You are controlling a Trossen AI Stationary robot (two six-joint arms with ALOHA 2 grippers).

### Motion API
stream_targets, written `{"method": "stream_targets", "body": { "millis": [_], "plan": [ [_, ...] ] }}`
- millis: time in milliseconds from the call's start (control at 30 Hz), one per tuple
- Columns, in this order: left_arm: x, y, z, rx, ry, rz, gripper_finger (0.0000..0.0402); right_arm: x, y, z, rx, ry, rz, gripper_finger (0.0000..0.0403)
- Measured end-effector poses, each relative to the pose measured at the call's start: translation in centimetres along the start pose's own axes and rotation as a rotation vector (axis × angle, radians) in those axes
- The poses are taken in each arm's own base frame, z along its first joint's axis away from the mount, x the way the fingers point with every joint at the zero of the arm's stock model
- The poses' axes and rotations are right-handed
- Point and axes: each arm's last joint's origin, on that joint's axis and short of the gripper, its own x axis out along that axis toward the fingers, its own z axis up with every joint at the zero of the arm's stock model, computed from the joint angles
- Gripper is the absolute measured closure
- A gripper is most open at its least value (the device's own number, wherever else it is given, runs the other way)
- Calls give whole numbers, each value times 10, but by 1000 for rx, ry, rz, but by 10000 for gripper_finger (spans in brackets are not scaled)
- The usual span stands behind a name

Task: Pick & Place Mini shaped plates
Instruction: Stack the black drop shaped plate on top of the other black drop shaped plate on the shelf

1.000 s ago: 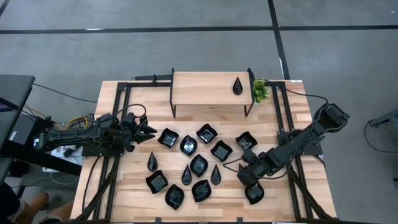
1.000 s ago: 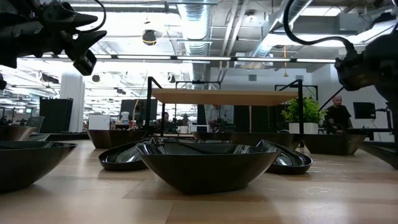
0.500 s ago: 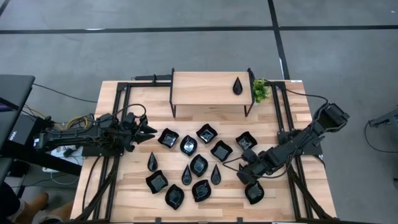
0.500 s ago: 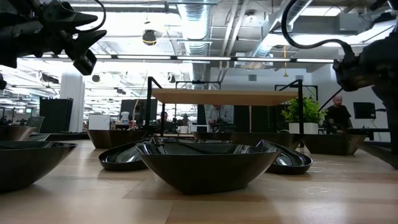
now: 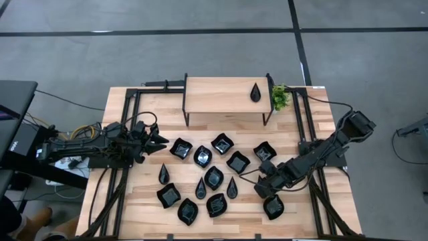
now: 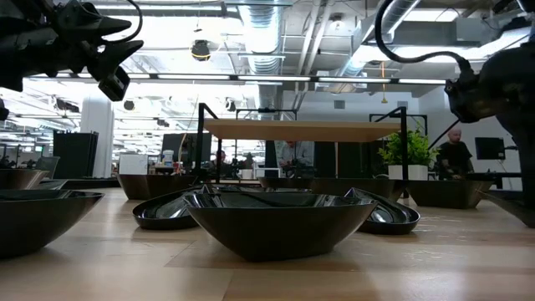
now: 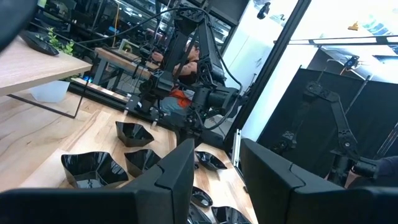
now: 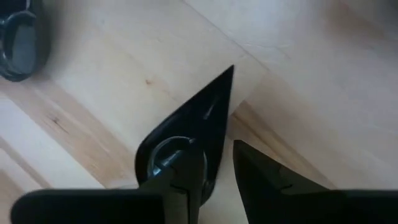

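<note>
Right wrist view: right tool (image 8: pixel 217 171) still part open around teardrop plate (image 8: pixel 189 134) rim.

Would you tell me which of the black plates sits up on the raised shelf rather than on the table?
The teardrop plate at the shelf's right end, beside the plant; every other plate lies on the table below.

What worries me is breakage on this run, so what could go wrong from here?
1. The right tool seems about to pinch only the rim of the glossy teardrop plate, which could slip or tilt out on lifting.
2. Another plate lies close beside that tool in the high view, so the arm may nudge it while pulling away.
</note>
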Motion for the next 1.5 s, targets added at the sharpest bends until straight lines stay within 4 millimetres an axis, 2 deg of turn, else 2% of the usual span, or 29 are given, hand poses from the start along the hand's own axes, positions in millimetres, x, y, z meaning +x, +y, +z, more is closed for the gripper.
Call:
{"method": "stream_targets", "body": {
  "millis": [267, 833, 1133, 1300, 1500],
  "plan": [
    [0, 0, 0, 1, -3, -2, 270, 8, 0, 0, 12, 19, -22, 336],
    [0, 0, 0, 2, -6, -3, 270, 5, 2, 1, 41, 20, 6, 398],
    [0, 0, 1, 2, -6, -3, 270, 5, 2, 1, 42, 20, 9, 400],
    [0, 0, 1, 3, -6, -3, 270, -5, 4, 4, 53, 14, 63, 401],
    [0, 0, 1, 3, -6, -3, 270, -35, 3, 17, 56, -24, 197, 402]
  ]
}}
